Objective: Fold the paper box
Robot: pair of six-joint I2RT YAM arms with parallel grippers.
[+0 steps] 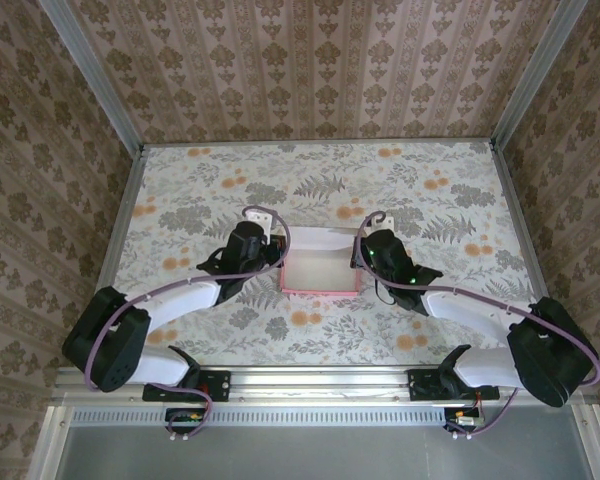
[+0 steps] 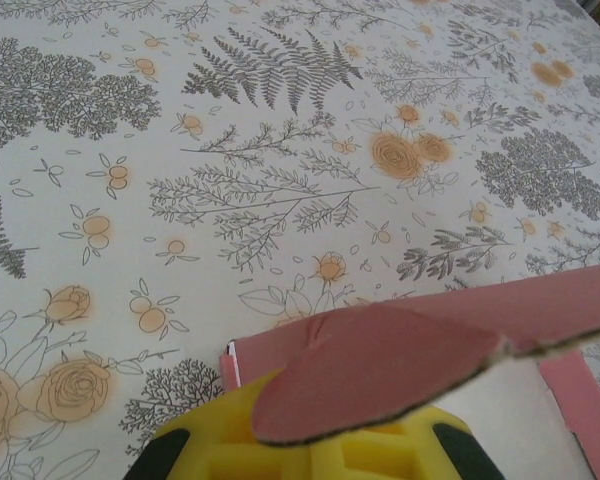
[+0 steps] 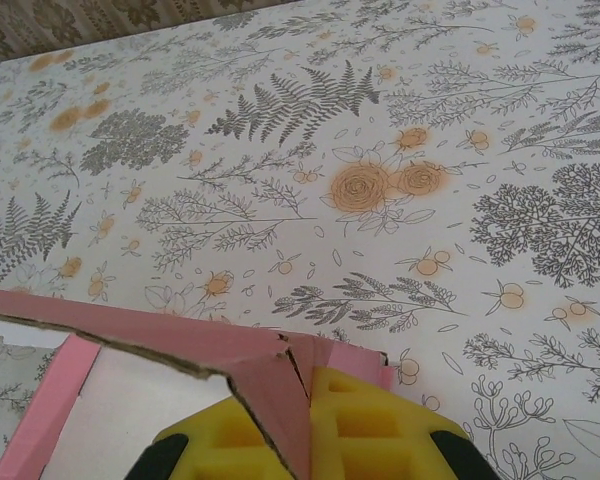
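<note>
From above, the left gripper (image 1: 277,248) and the right gripper (image 1: 361,256) are dark lumps, and their tips are too small to make out. The paper box (image 1: 320,262) sits in the middle of the table (image 1: 430,315), pink outside and pale inside. The left gripper is at its 9 o'clock side and the right gripper at its 3 o'clock side. Up close, a round pink flap (image 2: 380,365) hides the gap in the left gripper's yellow fingers (image 2: 220,450), which are shut tight on it. The right gripper's yellow fingers (image 3: 380,420) pinch a rough pink corner (image 3: 270,385). The box runs off both close pictures. The table has grey ferns and orange flowers. Brown patterned walls (image 1: 310,60) stand at 9, 12 and 3 o'clock.
</note>
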